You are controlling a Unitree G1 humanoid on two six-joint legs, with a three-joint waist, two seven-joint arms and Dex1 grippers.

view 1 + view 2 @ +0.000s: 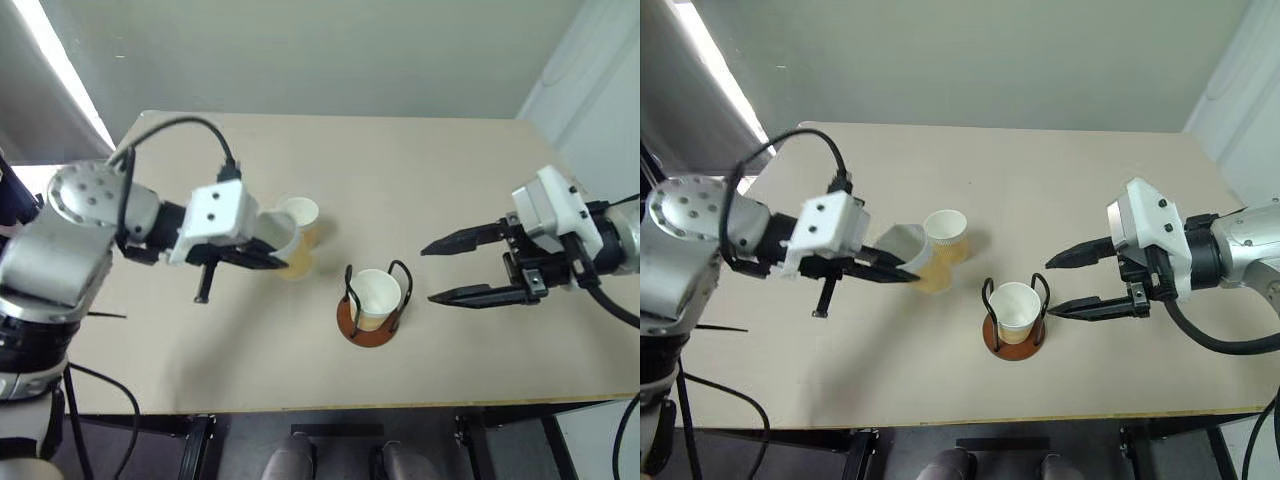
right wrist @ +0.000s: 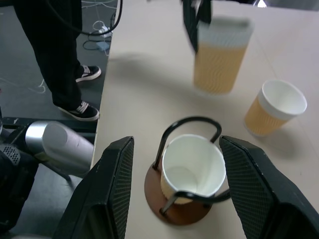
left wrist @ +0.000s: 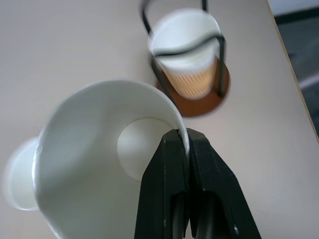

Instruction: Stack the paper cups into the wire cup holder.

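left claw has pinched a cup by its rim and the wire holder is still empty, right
Not quite. The left claw is pinching a paper cup by its rim, but the wire cup holder is not empty: one cup already stands inside it, as the right wrist view shows.

beige table (image 1: 440, 190) — wire cup holder (image 1: 368, 322), loose paper cup (image 1: 301, 218)

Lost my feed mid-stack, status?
Left gripper shut on held cup rim. Right gripper open beside wire cup holder, one cup inside. Third cup on table, path clear.
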